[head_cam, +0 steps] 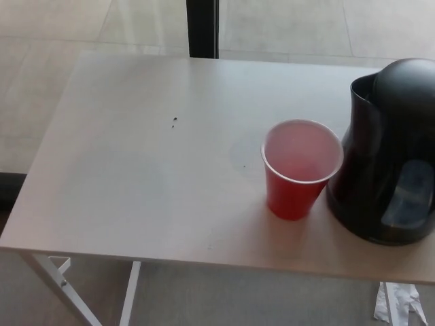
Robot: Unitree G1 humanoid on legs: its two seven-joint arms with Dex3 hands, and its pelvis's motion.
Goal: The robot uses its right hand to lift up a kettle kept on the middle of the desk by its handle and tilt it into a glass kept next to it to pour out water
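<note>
1. Black electric kettle (387,156) upright at desk (136,176) right side, partly cut off by frame edge; handle not visible.
2. Red plastic cup (299,170) just left of kettle, touching or nearly so; upright, looks empty.
3. Neither hand in view, so finger state impossible to tell.
4. No grasp yet; task looks unstarted.
5. Risks, judged: cup so close that reaching or lifting kettle may knock it over; light empty cup tips easily.
6. Spout (360,85) faces left toward cup side but not over rim, so poor tilt could spill onto desk.
7. Kettle near desk front edge; a push could slide it off.
</note>
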